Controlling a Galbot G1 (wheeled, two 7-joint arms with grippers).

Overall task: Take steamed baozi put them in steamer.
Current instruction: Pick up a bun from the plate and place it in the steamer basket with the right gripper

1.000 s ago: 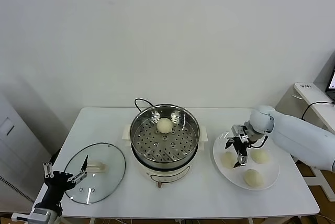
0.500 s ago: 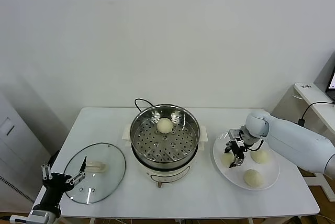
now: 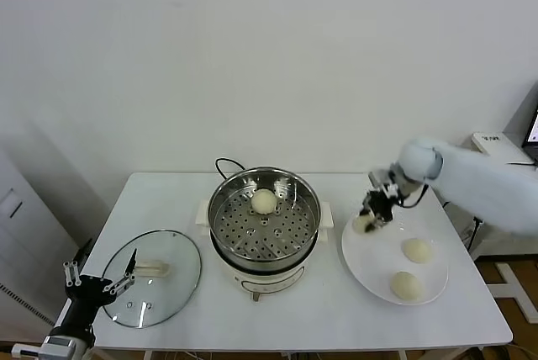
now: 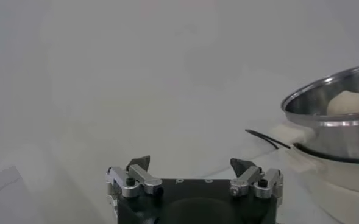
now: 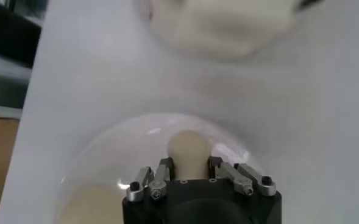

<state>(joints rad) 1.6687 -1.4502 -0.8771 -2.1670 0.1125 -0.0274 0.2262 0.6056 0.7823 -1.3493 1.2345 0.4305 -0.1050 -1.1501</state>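
Observation:
The steel steamer [image 3: 264,222] stands mid-table with one cream baozi [image 3: 264,201] on its perforated tray; both also show in the left wrist view, the steamer [image 4: 337,115] and the baozi [image 4: 350,103]. My right gripper [image 3: 372,213] is shut on a baozi [image 3: 363,224], lifted above the left edge of the white plate [image 3: 370,269]. In the right wrist view the baozi [image 5: 189,152] sits between the fingers [image 5: 162,171]. Two more baozi [image 3: 418,250] [image 3: 407,285] lie on the plate. My left gripper [image 3: 99,280] is open and empty at the table's front left corner.
A round glass lid [image 3: 153,276] lies flat left of the steamer, next to my left gripper. A black cord [image 3: 225,163] runs behind the steamer. A side table with a white device [image 3: 503,146] stands at the far right.
My right gripper closed on the plate's left baozi and lifted it up and slightly toward the back. The left arm shifted only slightly.

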